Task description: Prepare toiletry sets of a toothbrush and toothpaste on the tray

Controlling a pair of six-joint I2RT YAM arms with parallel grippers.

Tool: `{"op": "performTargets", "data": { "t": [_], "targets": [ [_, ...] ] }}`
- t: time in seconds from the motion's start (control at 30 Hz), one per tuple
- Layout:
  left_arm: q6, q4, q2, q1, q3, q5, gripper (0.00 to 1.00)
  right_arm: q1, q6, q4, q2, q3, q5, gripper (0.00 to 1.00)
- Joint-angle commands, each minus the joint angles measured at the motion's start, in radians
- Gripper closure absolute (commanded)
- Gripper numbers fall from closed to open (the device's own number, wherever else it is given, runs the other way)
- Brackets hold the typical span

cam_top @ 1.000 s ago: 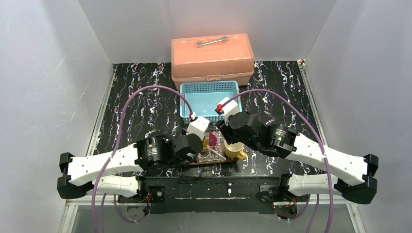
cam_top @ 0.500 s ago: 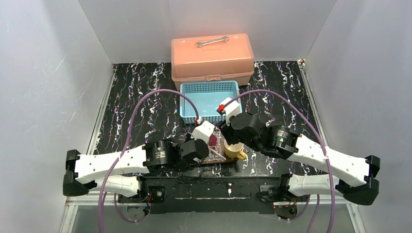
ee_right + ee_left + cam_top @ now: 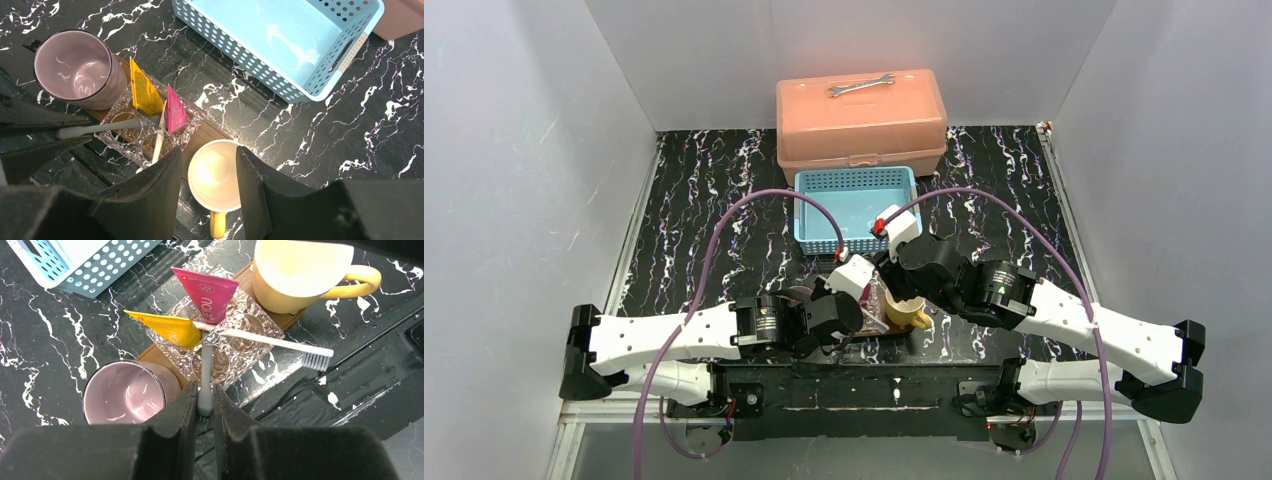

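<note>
My left gripper (image 3: 204, 402) is shut on the end of a grey toothbrush (image 3: 205, 372), whose far tip reaches into a clear glass holder (image 3: 245, 315) on the brown tray (image 3: 150, 354). A yellow toothpaste (image 3: 167, 327) and a magenta-pink toothpaste (image 3: 207, 295) stand in that holder. A second toothbrush (image 3: 270, 342) lies across it, bristles toward the table's near edge. My right gripper (image 3: 207, 160) is open and hangs over the yellow mug (image 3: 215, 175), one finger on each side. The right wrist view shows the held toothbrush (image 3: 100, 131) sloping down into the holder.
A pink cup (image 3: 122, 395) stands at one end of the tray and the yellow mug (image 3: 295, 275) at the other. The light-blue basket (image 3: 856, 205) sits just behind them. An orange box (image 3: 861, 120) with a wrench (image 3: 861, 86) on it stands at the back.
My left arm has moved right and slightly back, carrying the toothbrush to the glass holder. My right gripper has sunk slightly over the yellow mug, still equally open.
</note>
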Motion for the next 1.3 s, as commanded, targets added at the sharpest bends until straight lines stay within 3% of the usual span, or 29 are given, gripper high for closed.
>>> {"op": "performTargets", "data": {
  "t": [0.0, 0.2, 0.47, 0.87, 1.27],
  "targets": [
    [-0.002, 0.007, 0.014, -0.009, -0.022, -0.060, 1.00, -0.004, 0.014, 0.031, -0.032, -0.013, 0.006, 0.48],
    [0.002, 0.008, 0.026, -0.014, -0.027, -0.064, 0.99, -0.004, 0.017, 0.033, -0.040, -0.024, 0.009, 0.48],
    [0.021, 0.013, 0.015, -0.018, -0.031, -0.046, 0.75, -0.004, 0.021, 0.033, -0.050, -0.032, 0.011, 0.45],
    [0.038, 0.011, -0.012, -0.021, -0.019, -0.011, 0.63, -0.005, 0.024, 0.028, -0.063, -0.031, 0.016, 0.41],
    [0.045, -0.041, -0.075, -0.021, 0.021, -0.004, 0.46, -0.005, 0.017, 0.072, -0.116, -0.071, 0.053, 0.26]
  ]
}}
